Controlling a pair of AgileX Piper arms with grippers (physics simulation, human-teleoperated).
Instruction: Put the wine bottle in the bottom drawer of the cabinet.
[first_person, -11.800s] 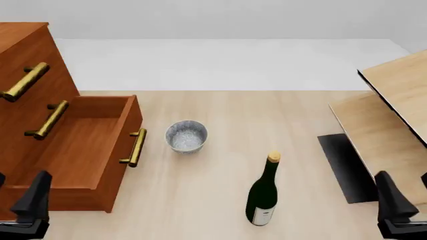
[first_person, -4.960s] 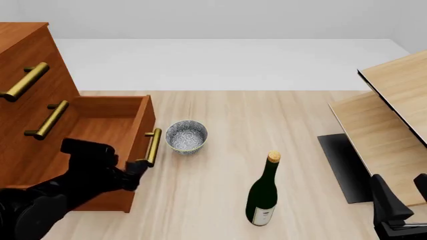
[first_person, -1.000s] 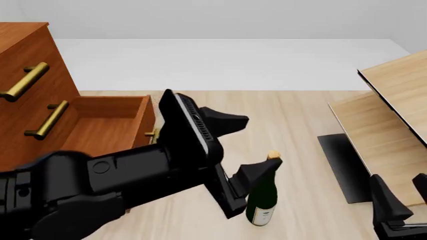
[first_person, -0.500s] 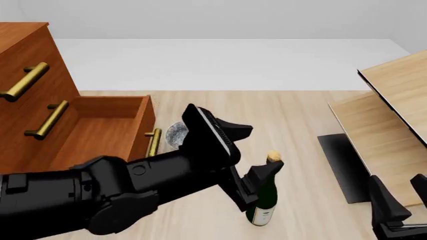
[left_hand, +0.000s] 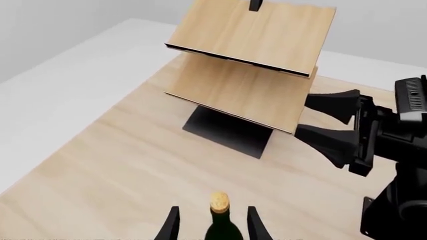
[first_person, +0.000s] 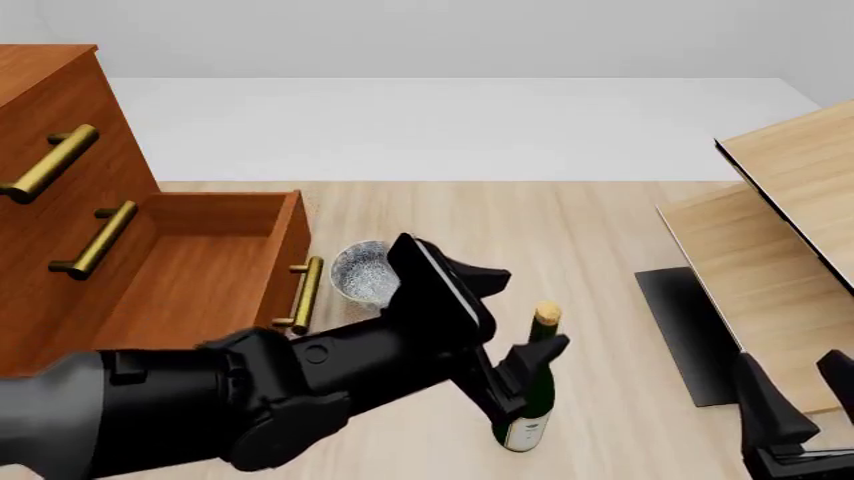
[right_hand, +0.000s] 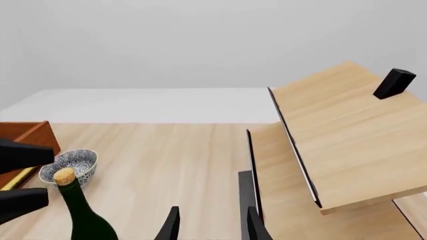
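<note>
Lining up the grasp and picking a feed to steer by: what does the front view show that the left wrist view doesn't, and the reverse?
Only the front view shows the cabinet, its open bottom drawer, the grey speckled cup, the bottle's white label, and the left arm itself.

Only the left wrist view shows the bottle's neck standing in the gap of the open left hand, one finger on each side, and the whole open right hand beside the pale wood panels.

Both show the upright wine bottle with its cork, the pale panels and the table.
</note>
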